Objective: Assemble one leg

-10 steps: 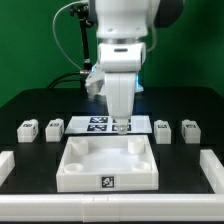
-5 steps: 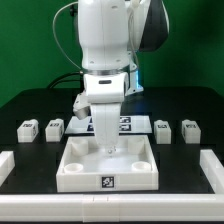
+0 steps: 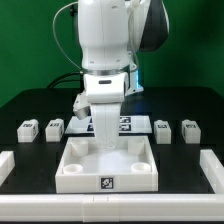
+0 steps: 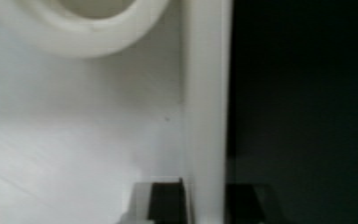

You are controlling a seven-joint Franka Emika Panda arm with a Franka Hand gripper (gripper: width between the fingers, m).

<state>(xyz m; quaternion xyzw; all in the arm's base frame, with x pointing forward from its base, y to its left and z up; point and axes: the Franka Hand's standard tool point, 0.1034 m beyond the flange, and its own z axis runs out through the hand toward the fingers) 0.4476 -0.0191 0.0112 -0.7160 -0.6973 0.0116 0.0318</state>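
Gripper position: gripper (image 3: 104,148) is down inside the tray (image 3: 108,178), at the middle of its back wall.
Finger state: in the wrist view two dark tips appear to stand either side of the tray wall (image 4: 206,100). I cannot tell whether they pinch it or only straddle it. No leg is held.
Leg location: leg (image 3: 54,127) stands on the black table (image 3: 30,105), one of four alike, two on each side of the marker board (image 3: 127,122) and all apart from the tray.
Leg handling (judged): light, rigid, hard plastic, probably a little slick. Grip it across two flat opposite faces, squarely, so it does not twist.
Shapes and materials: the legs are blocky, matte white and tagged. The tray is square and walled, with a smooth round socket (image 4: 87,25) in each corner.
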